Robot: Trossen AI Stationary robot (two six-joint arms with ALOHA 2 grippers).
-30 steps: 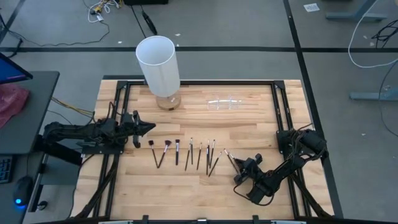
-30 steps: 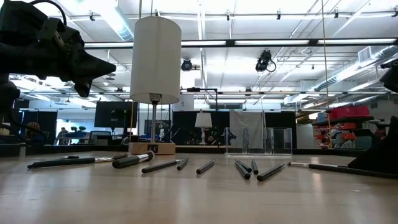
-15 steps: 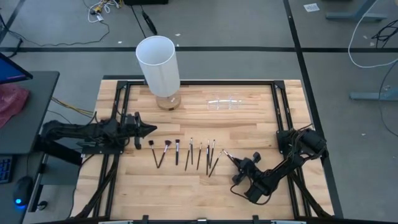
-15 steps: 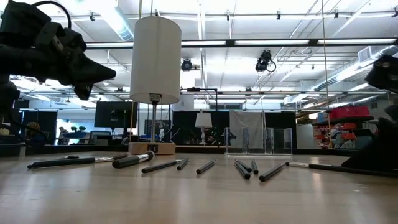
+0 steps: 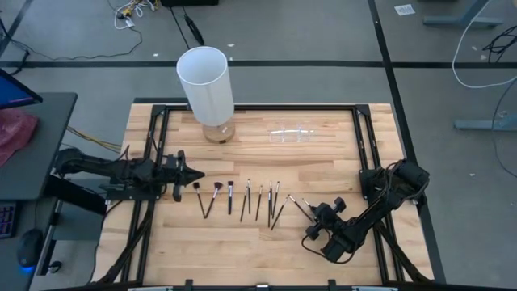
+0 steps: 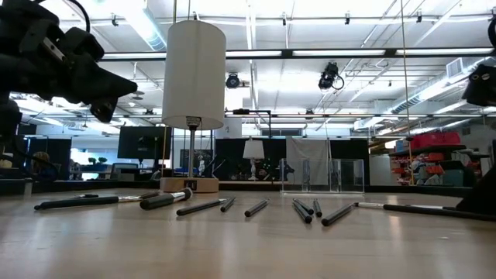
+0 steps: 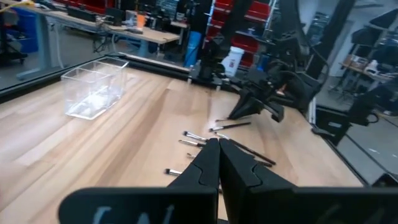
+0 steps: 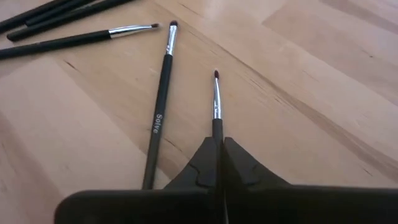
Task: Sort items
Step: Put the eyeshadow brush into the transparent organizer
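Observation:
Several thin dark-handled brushes (image 5: pixel 242 200) lie in a row on the wooden table, near its middle. My right gripper (image 5: pixel 310 215) is at the row's right end, low over the table, shut on one thin brush (image 8: pixel 216 106) with a silver ferrule and a small dark tip. This brush also shows in the low view (image 6: pixel 411 208). My left gripper (image 5: pixel 199 175) is shut and empty. It hovers above the table just left of the row and points toward it, as the low view (image 6: pixel 132 84) and the left wrist view (image 7: pixel 217 146) also show. My right gripper pinches the thin brush's dark handle (image 8: pixel 217 129) between its two fingers, just behind the silver ferrule. The fingers lie along the brush, which sticks out ahead of them. In the low view the brush lies flat along the table.
A tall white cylinder (image 5: pixel 206 85) stands on a wooden base at the far left of the table. A small clear holder (image 5: pixel 291 133) stands at the far middle. Another brush (image 8: pixel 158 118) lies close beside the held one. Bare wood lies between the row and the near edge.
My left gripper has drifted a little toward the table's near edge, still shut. My right arm has shifted slightly toward the right edge, and its brush stays down on the table.

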